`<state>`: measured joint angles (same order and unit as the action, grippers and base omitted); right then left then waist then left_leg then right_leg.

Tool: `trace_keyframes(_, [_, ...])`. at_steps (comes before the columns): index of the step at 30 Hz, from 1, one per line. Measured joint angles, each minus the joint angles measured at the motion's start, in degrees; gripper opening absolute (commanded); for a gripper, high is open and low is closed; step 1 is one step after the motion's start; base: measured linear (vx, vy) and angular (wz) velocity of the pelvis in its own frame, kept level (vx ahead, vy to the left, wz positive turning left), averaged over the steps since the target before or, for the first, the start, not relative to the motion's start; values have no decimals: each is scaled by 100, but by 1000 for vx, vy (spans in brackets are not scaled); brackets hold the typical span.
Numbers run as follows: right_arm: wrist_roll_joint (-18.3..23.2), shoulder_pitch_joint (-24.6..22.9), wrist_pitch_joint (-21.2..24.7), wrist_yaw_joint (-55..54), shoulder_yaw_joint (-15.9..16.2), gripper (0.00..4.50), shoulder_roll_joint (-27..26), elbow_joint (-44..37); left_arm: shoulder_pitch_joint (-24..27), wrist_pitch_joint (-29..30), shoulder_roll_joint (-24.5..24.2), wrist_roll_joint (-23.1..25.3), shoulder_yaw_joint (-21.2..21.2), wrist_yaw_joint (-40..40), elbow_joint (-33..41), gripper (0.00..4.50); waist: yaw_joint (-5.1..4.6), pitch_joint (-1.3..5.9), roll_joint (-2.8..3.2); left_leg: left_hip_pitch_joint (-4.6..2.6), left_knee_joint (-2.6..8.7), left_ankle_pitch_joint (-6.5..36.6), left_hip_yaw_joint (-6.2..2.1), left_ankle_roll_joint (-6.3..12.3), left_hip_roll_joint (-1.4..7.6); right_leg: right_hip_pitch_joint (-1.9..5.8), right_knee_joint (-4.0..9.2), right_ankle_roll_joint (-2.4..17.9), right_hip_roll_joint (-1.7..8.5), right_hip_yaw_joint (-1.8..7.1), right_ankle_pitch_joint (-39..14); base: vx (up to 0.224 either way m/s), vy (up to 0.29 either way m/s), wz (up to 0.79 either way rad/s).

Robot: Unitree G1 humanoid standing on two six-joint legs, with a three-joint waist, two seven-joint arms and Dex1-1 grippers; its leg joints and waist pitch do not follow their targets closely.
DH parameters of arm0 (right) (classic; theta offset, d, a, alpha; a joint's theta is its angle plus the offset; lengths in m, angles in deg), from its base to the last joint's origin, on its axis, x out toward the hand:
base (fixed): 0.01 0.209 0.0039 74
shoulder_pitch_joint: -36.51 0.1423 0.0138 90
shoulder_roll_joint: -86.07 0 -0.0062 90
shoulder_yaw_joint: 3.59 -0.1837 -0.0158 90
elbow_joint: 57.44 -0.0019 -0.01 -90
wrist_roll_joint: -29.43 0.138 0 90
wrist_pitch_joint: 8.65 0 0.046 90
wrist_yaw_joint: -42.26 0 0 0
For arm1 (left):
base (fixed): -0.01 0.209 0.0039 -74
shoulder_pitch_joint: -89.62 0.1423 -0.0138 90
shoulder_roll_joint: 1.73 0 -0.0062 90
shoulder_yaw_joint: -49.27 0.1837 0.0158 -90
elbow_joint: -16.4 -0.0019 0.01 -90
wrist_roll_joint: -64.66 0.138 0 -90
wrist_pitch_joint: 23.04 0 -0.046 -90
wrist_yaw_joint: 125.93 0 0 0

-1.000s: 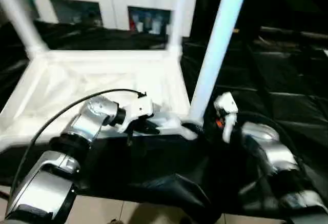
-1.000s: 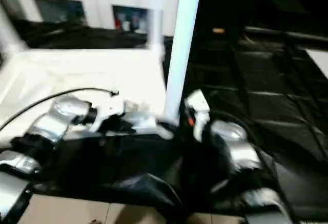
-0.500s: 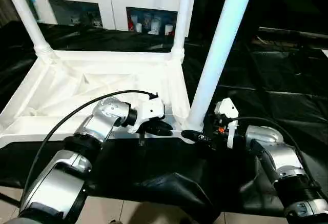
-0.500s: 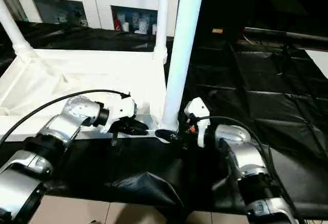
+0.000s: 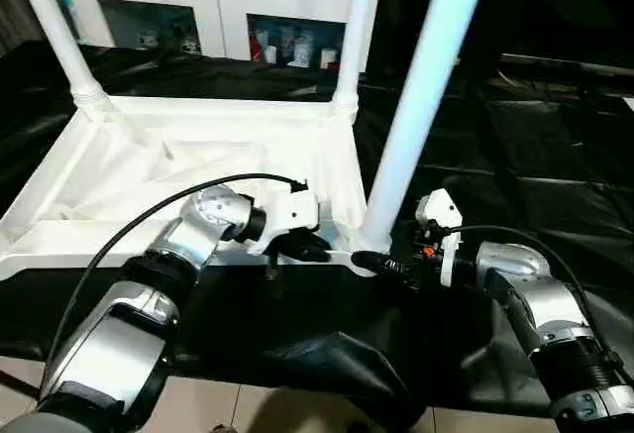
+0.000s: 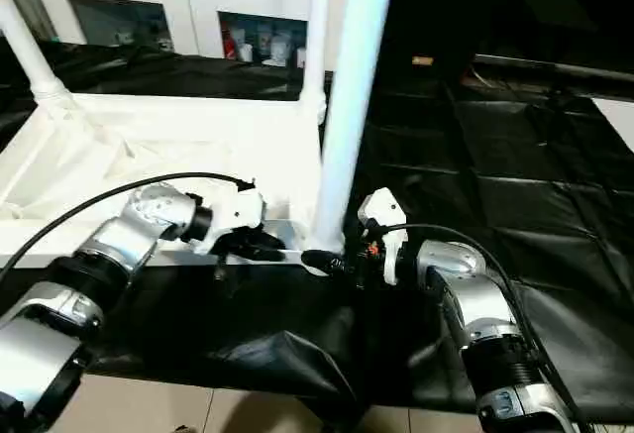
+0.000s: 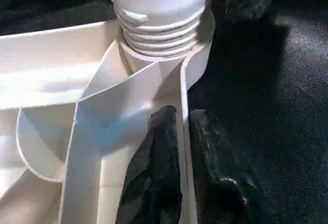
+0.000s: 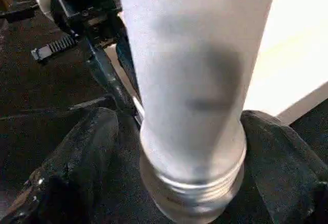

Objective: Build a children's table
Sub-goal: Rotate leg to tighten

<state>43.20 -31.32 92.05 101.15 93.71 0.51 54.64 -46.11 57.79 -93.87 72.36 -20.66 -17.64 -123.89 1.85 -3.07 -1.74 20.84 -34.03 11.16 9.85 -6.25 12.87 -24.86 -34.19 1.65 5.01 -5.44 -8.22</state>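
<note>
Left pincer [image 5: 302,248] pinches the thin near rim wall of the children's table [image 5: 198,170], one black finger [image 7: 156,183] inside the rim and the other outside it, just short of the near right corner socket. In the left wrist view the threaded base of the near leg [image 5: 421,96] sits in that socket, with several ridges of thread exposed above the socket's collar.

The right pincer [image 6: 327,262] is spread wide around the bottom of that leg; the right wrist view shows a black finger [image 8: 77,162] on either side of the white tube just above its threaded end, though whether the pads press the tube cannot be told.

The white plastic table lies upside down on the black-draped bench [image 5: 535,156], its ribbed underside facing up. The near leg rises steeply from the near right corner, leaning slightly to the right. Two more legs stand in the far corners: the far left leg [image 5: 54,32] tilts outward to the left, and the far right leg [image 5: 354,32] stands nearly upright. Both silver forearms reach in from the near edge, a black cable [image 5: 149,220] arching over the left one. Behind the bench stands a white cabinet [image 5: 213,2] with small items on its open shelves.
</note>
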Motion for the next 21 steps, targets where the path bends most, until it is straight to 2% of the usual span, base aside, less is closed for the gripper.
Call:
trace_keyframes(1, [-9, 1, 0, -1, 0, 394, 5, 0, 0, 17, 4, -2, 0, -12, -8, 27, 3, 0, 0, 0, 0, 0, 0, 0, 0, 0, 0, 0, 0, 0, 1, 0, 0, 0])
trace_keyframes(2, [-61, 2, -35, 7, 46, 394, 33, -4, 0, 36, 5, -2, 0, -31, -25, 6, 8, 1, 2, 0, 0, 0, -1, 0, 1, 0, -2, 1, 0, -2, 2, 0, 0, 0])
trace_keyframes(5, [-275, 17, -223, 25, 197, 394, 150, -24, 0, 57, -2, -8, -4, -73, -55, 6, 8, 6, 10, -6, 0, 0, -1, -2, 0, 8, -1, 1, 0, -1, 2, 0, 0, 0])
trace_keyframes(10, [-461, 108, -265, 6, 300, 394, 149, 152, -43, 58, -2, -9, 1, -111, -134, 6, -3, 13, 22, -10, 0, 0, -2, -2, -1, 12, -1, 1, -1, -2, 3, 0, 0, 0])
trace_keyframes(21, [-535, 385, -341, -231, 331, 394, -109, 610, -107, 90, 14, -5, 8, -132, -223, 6, -6, 11, 26, -9, -1, -1, -3, -3, 0, 11, -1, 7, -2, -2, 12, 0, 0, 0])
